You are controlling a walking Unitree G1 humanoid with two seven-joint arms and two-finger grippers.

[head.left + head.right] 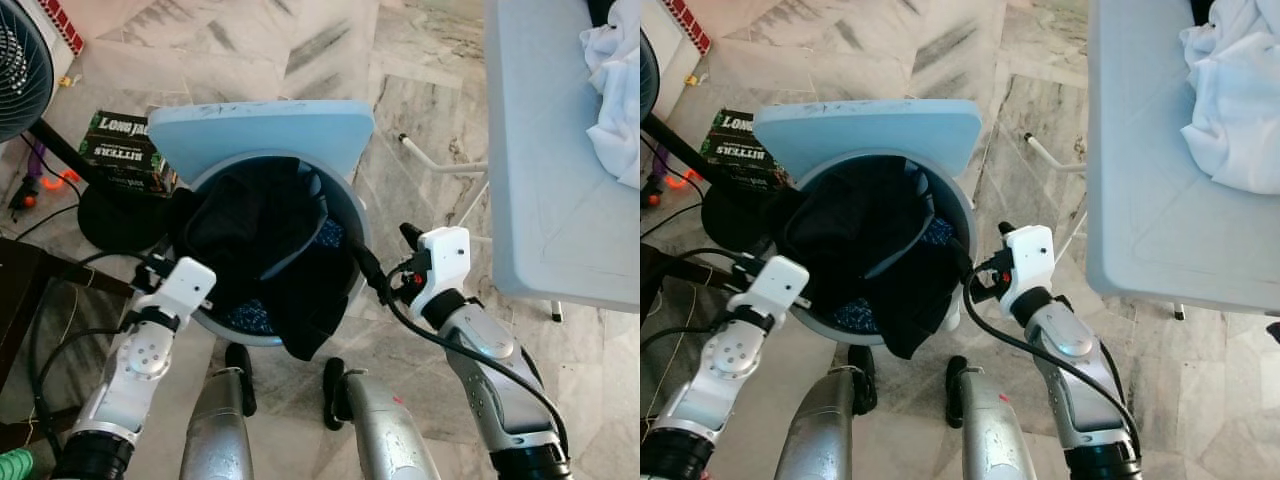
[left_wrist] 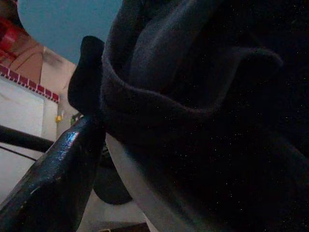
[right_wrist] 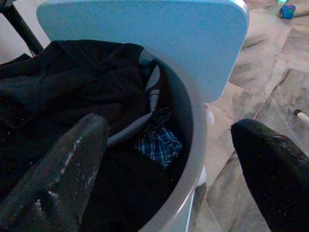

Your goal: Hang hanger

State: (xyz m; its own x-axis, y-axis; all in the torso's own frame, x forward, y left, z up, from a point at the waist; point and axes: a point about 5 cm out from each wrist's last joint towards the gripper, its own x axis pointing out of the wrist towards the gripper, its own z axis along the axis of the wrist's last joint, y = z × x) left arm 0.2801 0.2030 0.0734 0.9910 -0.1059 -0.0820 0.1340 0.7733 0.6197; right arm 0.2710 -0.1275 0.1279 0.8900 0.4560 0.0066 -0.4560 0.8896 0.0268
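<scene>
dark clothes [image 1: 265, 250] in grey bin [image 1: 352, 215]

One round grey laundry basket [image 1: 352, 215] stands at the centre, with one pale blue chair back standing up at its 12 o'clock edge. Inside lie one black garment [image 1: 255, 240] and one blue checked cloth [image 3: 159, 142]. One grey folding table [image 1: 545, 180] fills the 3 o'clock side, carrying one white bundle of cloth [image 1: 615, 95]. At 10 o'clock sits one dark green printed carton [image 1: 120, 150], and one fan [image 1: 20, 65] stands at 11 o'clock. Two grippers: left gripper [image 1: 160, 268], right gripper [image 3: 169, 169].
</scene>
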